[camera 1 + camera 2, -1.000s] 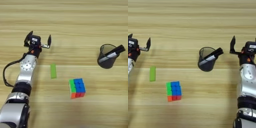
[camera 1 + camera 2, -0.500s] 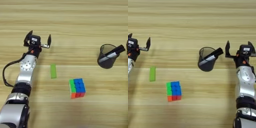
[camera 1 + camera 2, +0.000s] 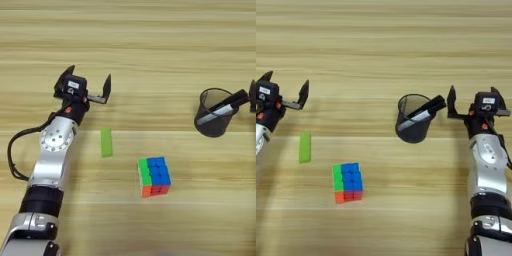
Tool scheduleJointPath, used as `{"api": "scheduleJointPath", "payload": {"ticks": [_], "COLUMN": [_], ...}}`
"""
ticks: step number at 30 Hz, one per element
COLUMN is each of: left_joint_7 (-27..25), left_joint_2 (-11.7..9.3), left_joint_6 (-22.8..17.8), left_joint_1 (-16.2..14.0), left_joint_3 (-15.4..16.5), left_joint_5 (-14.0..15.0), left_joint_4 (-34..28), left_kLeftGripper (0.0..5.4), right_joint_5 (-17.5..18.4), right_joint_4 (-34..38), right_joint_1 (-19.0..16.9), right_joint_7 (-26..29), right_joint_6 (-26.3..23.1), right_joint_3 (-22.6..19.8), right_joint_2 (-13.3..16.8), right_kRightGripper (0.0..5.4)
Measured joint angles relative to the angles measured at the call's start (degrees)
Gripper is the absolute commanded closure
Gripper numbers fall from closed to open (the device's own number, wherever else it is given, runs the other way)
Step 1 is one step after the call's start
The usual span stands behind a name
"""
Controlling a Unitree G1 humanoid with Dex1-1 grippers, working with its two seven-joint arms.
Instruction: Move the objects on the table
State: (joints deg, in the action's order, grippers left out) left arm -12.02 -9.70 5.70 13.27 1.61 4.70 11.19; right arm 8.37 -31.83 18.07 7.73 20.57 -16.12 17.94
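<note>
A: Which step does this look like?

B: An approach, I'd judge. The right gripper point(image 3: 474, 99), fingers spread and holding nothing, sits just right of the mesh pen cup point(image 3: 415, 120) at centre-right of the frame.

A: And the others?

B: The green block point(image 3: 106, 142) lies left of centre, the puzzle cube point(image 3: 154, 176) below the middle. The left gripper point(image 3: 86, 84) at upper left is open too, above the block.

A: Next?

B: Probably the left gripper moving to the green block. Bare table point(image 3: 150, 50) fills the upper frame, so there's room.
</note>
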Motion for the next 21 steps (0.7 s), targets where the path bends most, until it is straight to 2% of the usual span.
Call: {"api": "scheduleJointPath", "payload": {"ticks": [5, 8, 11, 13, 15, 17, 21], "left_joint_7": [-2.36, -2.62, -2.82, -3.14, -3.45, -3.58, -3.97], "left_joint_2": [-0.71, -1.63, -2.68, -3.10, -4.00, -5.21, -6.35], "left_joint_6": [-16.33, -25.98, -32.97, -36.54, -38.39, -39.33, -40.93], "left_joint_1": [-6.95, -9.72, -11.59, -12.38, -13.13, -14.35, -17.16], "left_joint_3": [-2.75, -3.04, -2.89, -2.97, -3.45, -4.21, -4.97], "left_joint_5": [0.46, 0.60, 0.90, 1.30, 1.09, 0.18, 0.01], "left_joint_4": [-12.32, -18.39, -23.03, -25.69, -27.90, -29.89, -32.50], "left_kLeftGripper": [0.00, 0.00, 0.00, 0.00, 0.00, 0.00, 0.00], "right_joint_5": [-0.01, 0.00, 0.00, 0.00, 0.00, 0.00, 0.00], "right_joint_4": [0.11, 0.18, 0.28, 0.36, 0.41, 0.45, 0.47], "right_joint_1": [0.01, 0.02, 0.02, 0.02, 0.02, 0.02, 0.02], "right_joint_7": [-0.54, -0.92, -0.98, -0.99, -1.02, -1.05, -1.06], "right_joint_6": [-0.20, -0.23, -0.25, -0.26, -0.27, -0.29, -0.32], "right_joint_3": [0.17, 0.29, 0.41, 0.47, 0.49, 0.52, 0.57], "right_joint_2": [-0.35, -0.57, -0.67, -0.76, -0.78, -0.79, -0.83], "right_kRightGripper": [0.02, 0.02, 0.02, 0.02, 0.02, 0.02, 0.02]}}
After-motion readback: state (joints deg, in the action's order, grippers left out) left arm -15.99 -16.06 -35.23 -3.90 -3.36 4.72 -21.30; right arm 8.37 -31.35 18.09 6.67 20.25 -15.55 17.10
